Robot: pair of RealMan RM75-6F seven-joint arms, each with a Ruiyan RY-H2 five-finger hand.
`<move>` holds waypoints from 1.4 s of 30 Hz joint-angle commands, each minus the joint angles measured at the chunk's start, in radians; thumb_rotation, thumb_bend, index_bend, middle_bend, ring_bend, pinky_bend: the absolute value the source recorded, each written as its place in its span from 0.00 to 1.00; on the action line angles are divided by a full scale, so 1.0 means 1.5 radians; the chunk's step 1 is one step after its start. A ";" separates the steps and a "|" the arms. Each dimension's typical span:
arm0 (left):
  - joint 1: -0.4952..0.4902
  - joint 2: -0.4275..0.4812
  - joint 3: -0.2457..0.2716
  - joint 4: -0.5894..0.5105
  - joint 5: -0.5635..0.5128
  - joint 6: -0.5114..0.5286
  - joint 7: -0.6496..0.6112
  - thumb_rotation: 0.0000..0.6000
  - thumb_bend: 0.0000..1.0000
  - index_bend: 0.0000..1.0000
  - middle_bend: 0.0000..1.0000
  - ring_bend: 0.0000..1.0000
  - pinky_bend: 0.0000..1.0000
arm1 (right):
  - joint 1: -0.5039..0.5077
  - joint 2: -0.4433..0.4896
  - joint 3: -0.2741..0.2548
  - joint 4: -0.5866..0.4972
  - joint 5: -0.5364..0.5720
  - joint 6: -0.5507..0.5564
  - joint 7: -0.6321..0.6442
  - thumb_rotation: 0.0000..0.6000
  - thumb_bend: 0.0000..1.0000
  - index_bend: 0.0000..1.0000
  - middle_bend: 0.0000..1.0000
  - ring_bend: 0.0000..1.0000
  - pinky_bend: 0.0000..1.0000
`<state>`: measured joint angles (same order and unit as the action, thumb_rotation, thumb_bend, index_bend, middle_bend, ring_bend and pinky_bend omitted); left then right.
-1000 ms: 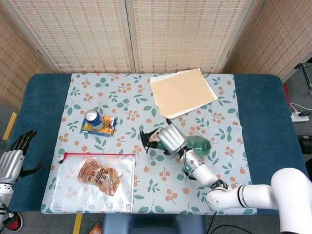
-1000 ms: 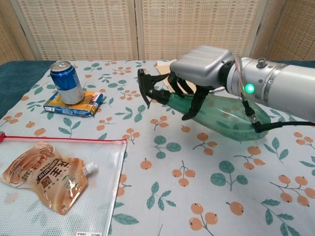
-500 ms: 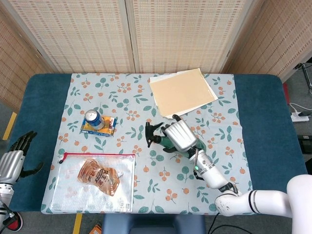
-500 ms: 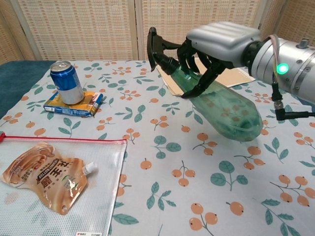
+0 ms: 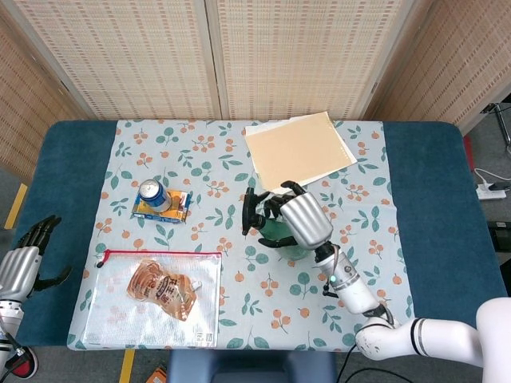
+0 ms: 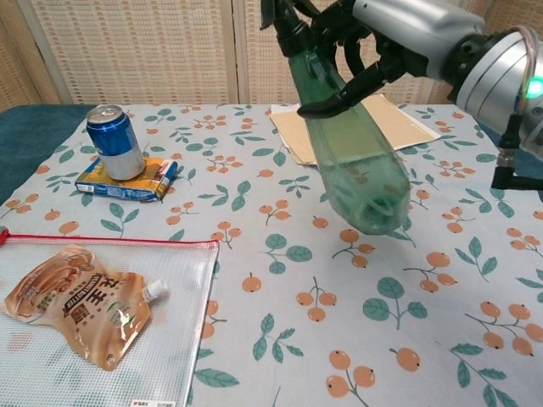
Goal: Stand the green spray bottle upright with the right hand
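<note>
My right hand (image 6: pixel 386 38) (image 5: pixel 299 217) grips the green spray bottle (image 6: pixel 348 148) by its upper body, just under the black trigger head (image 5: pixel 254 211). The bottle is tilted nearly upright, head leaning left, its base (image 6: pixel 371 216) low over the floral cloth near the middle of the table. In the head view the hand covers most of the bottle, with a little green (image 5: pixel 275 231) showing under it. My left hand (image 5: pixel 24 255) hangs open off the table's left edge, holding nothing.
A blue can (image 6: pixel 114 142) stands on a flat orange-blue packet (image 6: pixel 127 182) at the left. A clear zip pouch (image 6: pixel 102 314) with a brown spout pack lies front left. A tan folder (image 5: pixel 299 149) on white paper lies behind the bottle.
My right hand has lifted and swung the bottle from lying on its side to nearly upright, the trigger head rising. The left hand has not moved.
</note>
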<state>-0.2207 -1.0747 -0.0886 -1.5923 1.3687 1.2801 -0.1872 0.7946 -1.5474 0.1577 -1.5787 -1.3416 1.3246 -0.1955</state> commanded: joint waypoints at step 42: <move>0.002 -0.009 -0.006 0.003 -0.006 0.005 0.002 1.00 0.26 0.00 0.00 0.00 0.14 | -0.108 -0.240 -0.029 0.449 -0.179 0.128 0.462 1.00 0.00 0.59 0.61 0.55 0.27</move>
<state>-0.2179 -1.0882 -0.0980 -1.5872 1.3594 1.2882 -0.1844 0.6325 -1.9083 0.1159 -0.9041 -1.6095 1.5180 0.4984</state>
